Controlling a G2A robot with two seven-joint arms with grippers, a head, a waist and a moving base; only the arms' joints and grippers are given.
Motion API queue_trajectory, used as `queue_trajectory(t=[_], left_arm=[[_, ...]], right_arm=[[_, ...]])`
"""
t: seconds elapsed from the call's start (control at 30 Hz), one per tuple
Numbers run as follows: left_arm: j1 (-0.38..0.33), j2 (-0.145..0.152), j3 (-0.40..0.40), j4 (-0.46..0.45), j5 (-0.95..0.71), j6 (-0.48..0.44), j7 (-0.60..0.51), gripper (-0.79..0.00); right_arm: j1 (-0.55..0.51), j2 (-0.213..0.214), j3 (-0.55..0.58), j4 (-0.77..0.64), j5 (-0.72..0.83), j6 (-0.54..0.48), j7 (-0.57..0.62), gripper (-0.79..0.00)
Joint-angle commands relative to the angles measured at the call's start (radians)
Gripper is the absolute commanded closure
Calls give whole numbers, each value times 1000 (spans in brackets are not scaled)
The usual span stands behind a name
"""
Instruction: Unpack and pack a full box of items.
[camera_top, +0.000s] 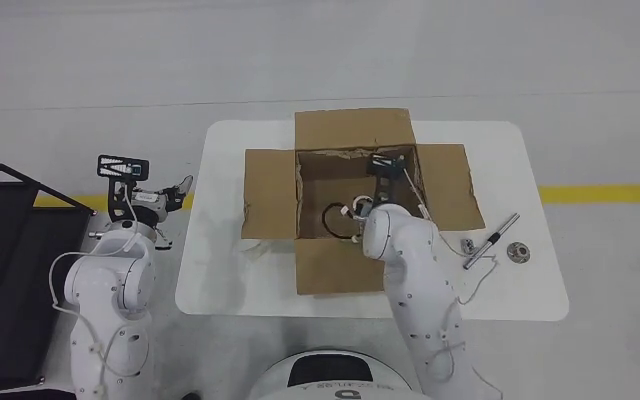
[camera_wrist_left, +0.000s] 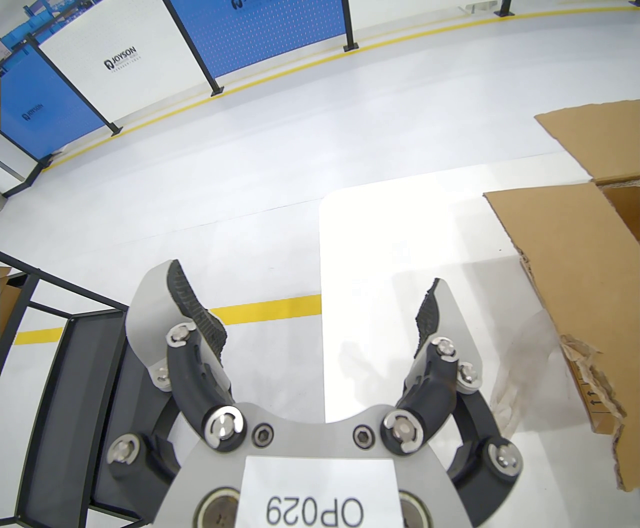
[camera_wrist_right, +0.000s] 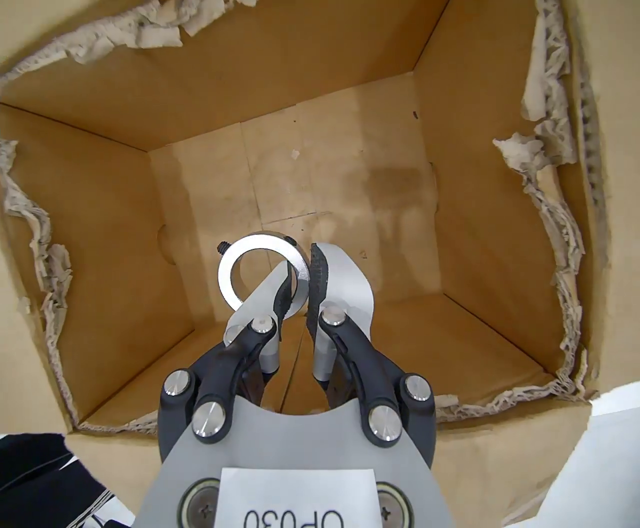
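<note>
We find the right gripper (camera_wrist_right: 301, 272) clamped on a ring (camera_wrist_right: 227, 272), held inside the open box (camera_wrist_right: 100, 210). The left gripper (camera_wrist_left: 305, 282) stands spread and empty past the table (camera_wrist_left: 380, 240) edge, well apart from the box. A rod (camera_top: 491, 240) lies on the table beside the box.

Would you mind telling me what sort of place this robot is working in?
Probably a factory or industrial test floor: a pale floor with a yellow line, blue pegboard partitions on black stands, and a white table carrying a cardboard box.
</note>
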Motion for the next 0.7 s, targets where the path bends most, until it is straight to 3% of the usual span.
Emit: queue_trajectory(t=[0.0, 0.07, 0.1, 0.13, 0.23, 0.33, 0.5, 0.67], left_arm=[[0, 0, 0, 0, 0, 0, 0, -785], [0, 0, 0, 0, 0, 0, 0, -785], [0, 0, 0, 0, 0, 0, 0, -785], [0, 0, 0, 0, 0, 0, 0, -785], [0, 0, 0, 0, 0, 0, 0, -785], [0, 0, 0, 0, 0, 0, 0, -785], [0, 0, 0, 0, 0, 0, 0, -785], [0, 0, 0, 0, 0, 0, 0, -785]], right_arm=[[-29, 3, 14, -69, 12, -19, 2, -354], [-68, 6, 37, -151, 38, -37, 8, -440], [-89, 7, 49, -199, 62, -51, 13, -600], [-113, 9, 65, -249, 85, -66, 16, -646], [-207, 16, 121, -428, 168, -107, -2, -659], [-246, 20, 230, -447, 331, -145, -134, -714], [-306, 30, 567, -447, 689, -239, -283, -730], [-386, 43, 887, -447, 970, -255, -236, -711]])
